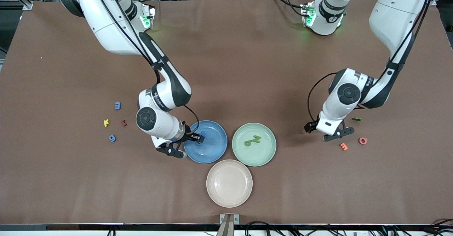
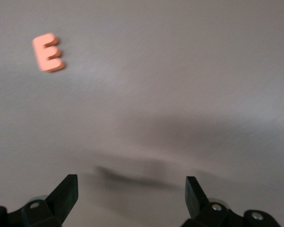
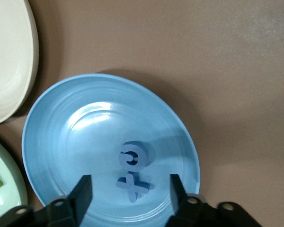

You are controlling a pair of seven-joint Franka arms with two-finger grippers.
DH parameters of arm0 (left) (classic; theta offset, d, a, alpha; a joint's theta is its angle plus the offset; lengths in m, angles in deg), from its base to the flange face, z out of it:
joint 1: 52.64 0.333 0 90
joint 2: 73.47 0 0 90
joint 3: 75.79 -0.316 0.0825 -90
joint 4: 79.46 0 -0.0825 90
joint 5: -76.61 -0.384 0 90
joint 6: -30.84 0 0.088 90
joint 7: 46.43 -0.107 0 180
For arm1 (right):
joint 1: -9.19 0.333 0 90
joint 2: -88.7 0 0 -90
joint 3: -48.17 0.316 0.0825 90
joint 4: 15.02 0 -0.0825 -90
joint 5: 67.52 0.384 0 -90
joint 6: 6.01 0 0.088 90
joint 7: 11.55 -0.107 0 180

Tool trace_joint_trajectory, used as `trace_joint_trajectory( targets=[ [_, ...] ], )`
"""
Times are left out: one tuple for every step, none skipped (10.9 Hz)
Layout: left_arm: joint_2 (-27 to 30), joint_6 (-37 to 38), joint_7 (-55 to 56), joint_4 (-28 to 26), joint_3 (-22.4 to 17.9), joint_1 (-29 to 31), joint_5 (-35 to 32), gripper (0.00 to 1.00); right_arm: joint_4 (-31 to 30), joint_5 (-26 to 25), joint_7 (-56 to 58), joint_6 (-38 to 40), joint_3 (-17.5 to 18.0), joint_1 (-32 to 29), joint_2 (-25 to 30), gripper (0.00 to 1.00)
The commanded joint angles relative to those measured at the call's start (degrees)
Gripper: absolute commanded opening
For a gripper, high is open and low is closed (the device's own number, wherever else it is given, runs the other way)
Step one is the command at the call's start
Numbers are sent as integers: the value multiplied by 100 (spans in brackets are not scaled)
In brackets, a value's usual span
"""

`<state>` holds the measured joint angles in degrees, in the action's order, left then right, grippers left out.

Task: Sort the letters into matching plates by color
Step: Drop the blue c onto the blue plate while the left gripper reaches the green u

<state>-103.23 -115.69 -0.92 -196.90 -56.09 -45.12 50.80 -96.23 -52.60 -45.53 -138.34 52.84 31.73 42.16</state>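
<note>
Plates sit in a cluster near the front camera: blue plate [image 1: 207,150], green plate [image 1: 262,154], beige plate [image 1: 229,188] nearest of all. Right pincer [image 1: 199,138] hangs over the blue plate, fingers spread wide w/ nothing between them. Right wrist view shows what the front view hides under the pincer: two blue pieces in the blue plate [image 3: 75,142], a round letter [image 3: 132,155] touching a cross shape [image 3: 131,185]. Front view shows two green letters [image 1: 252,140] in the green plate; the wrist view catches only an edge of them.

Left pincer [image 1: 334,134] is over bare surface [image 1: 247,52] toward the left arm's end, fingers wide apart, holding nothing per left wrist view. That view shows just one orange E [image 2: 47,52]; front view adds a pink letter [image 1: 362,140] beside it and a green piece [image 1: 356,119] farther from the camera.

Toward the right arm's end: blue 3 [image 1: 117,105], yellow K [image 1: 106,122], red piece [image 1: 123,122], blue 9 [image 1: 112,138], front view only.
</note>
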Motion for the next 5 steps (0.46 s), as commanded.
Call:
trace_joint_trajectory(
  targets=[
    [716,-199,-1085,-1050,87,529,-144,100,185,20,-13,504,25,-222,47,83],
    [796,-444,-1341,-1253,96,662,-144,100,185,2,66,611,25,-293,82,85],
    [797,-690,-1395,-1438,96,733,-144,100,159,-24,250,777,8,-398,187,85],
    [797,-814,-1439,-1553,96,768,-152,100,124,-68,512,1040,-10,-512,249,85],
    [762,-851,-1449,-1597,96,847,-231,100,97,-138,733,1286,-27,-626,363,85]
  ],
)
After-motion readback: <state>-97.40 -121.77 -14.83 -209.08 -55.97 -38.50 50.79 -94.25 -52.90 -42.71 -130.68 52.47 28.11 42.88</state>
